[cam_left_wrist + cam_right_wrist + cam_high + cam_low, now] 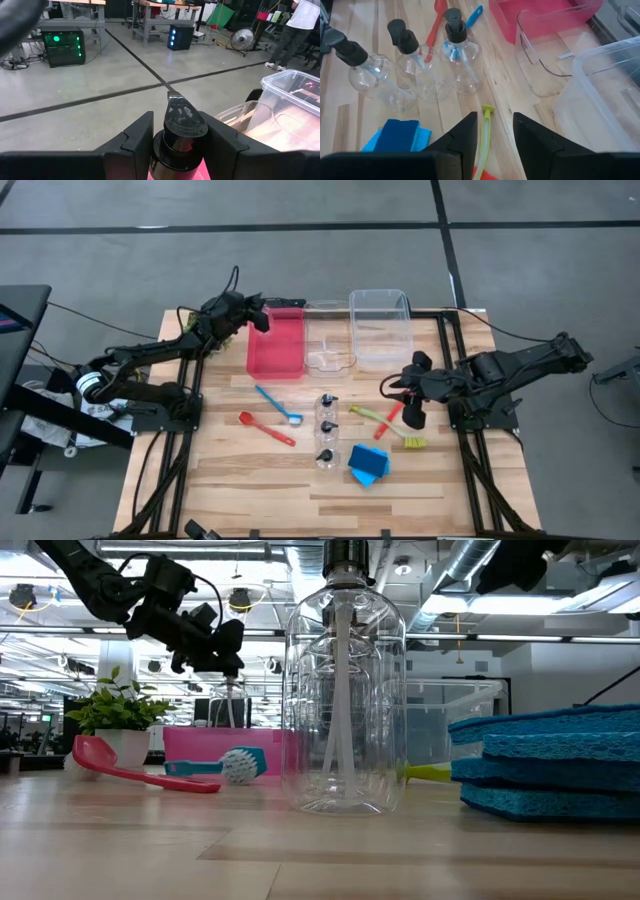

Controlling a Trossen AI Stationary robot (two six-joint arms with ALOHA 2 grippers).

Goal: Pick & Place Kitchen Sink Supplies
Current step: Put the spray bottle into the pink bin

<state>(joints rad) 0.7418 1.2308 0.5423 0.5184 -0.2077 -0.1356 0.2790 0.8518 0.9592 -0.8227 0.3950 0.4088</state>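
My left gripper is over the far left corner of the red bin, shut on a clear bottle with a black pump cap. Three more such bottles stand in a row mid-table. Next to them lie blue sponges, stacked, a blue brush and a red spoon. My right gripper is open well above the handle end of a yellow-green brush, not touching it. A red utensil lies beside that brush. My left gripper pinches the bottle between its two fingers at the black collar just under the pump head. The fingers come from the table's left, slanting down. The bottle hangs upright below them, its lower part inside the red bin; the wrist view hides its body.
Two clear plastic bins stand to the right of the red bin along the far edge. A potted green plant sits near the left arm. Bare wood lies along the near edge and on the near left.
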